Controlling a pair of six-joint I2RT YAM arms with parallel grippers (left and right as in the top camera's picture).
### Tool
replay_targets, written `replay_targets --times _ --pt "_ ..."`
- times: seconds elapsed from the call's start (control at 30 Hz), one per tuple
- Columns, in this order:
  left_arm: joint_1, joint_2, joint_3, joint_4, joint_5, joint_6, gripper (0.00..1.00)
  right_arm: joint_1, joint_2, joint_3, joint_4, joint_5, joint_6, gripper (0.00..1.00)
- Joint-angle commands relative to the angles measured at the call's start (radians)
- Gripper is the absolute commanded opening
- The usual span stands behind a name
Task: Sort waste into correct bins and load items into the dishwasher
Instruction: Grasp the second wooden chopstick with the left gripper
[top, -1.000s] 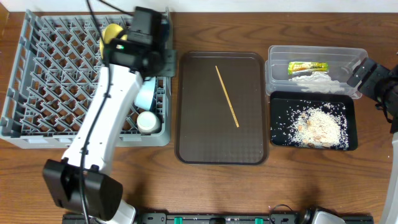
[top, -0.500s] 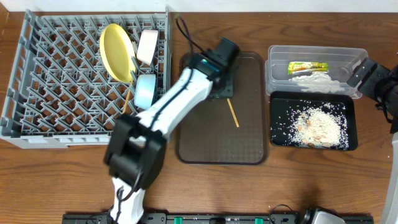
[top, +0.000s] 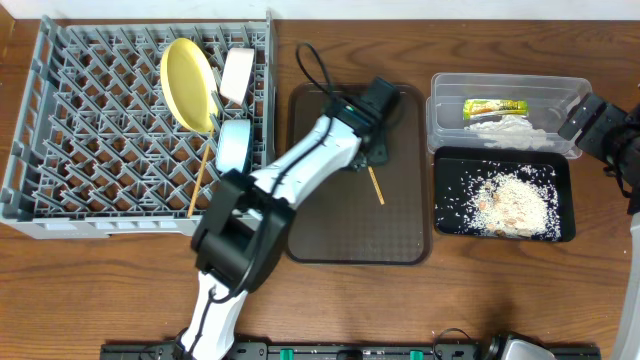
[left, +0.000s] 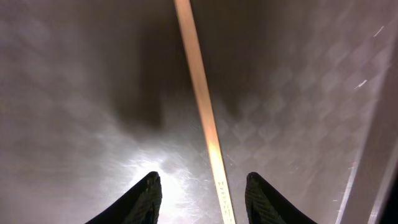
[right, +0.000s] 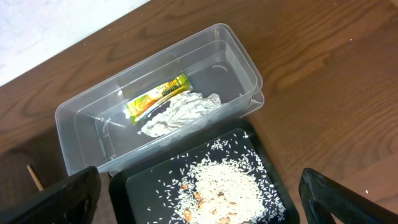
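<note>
No brand name or label can be read anywhere. The green-and-yellow snack wrapper (right: 155, 97) carries print too small to make out, and faint marks near one end of the chopstick (left: 198, 93) on the serving tray are just as illegible. That chopstick is a thin, pale wooden stick lying flat on the textured brown serving tray (top: 320, 215) at the centre of the table. The left gripper (left: 200, 186) hangs low over it with its two dark fingers apart, one on each side of the stick; neither appears to touch it. A second chopstick (top: 202, 180) leans among the pegs of the grey dish rack (top: 60, 150) on the left. The rack also holds a round yellow plate (top: 188, 82) standing on edge, a white bowl (top: 236, 74) just beside it, and a light-blue-rimmed bowl (top: 233, 143) in front of them. On the right, the clear plastic tub (right: 249, 67) contains the wrapper with a crumpled white tissue (right: 180, 113) touching it. Just in front of the tub, the shallow black tray (right: 277, 186) holds a heap of whitish rice scraps (right: 224, 185), with loose grains scattered around it. The right gripper (right: 199, 202) hovers above the tub and the black tray, jaws spread wide and holding nothing.
</note>
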Motion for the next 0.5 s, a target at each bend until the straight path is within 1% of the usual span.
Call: replay_targets --times 0.0,0.33,0.37,0.47 --pt "-0.014 0.026 0.008 -0.002 -0.016 -0.035 0.45 -0.003 -0.007 0.012 -0.003 0.003 0.009 0.99" --pt "-0.027 0.056 0.008 -0.001 -0.016 -0.052 0.44 -0.003 -0.007 0.012 -0.003 0.003 0.009 0.99" --pt "-0.028 0.06 0.008 -0.001 -0.016 -0.053 0.41 -0.003 -0.007 0.012 -0.003 0.003 0.009 0.99" --pt "-0.028 0.071 0.008 0.0 -0.016 -0.052 0.4 -0.003 -0.007 0.012 -0.003 0.003 0.009 0.99"
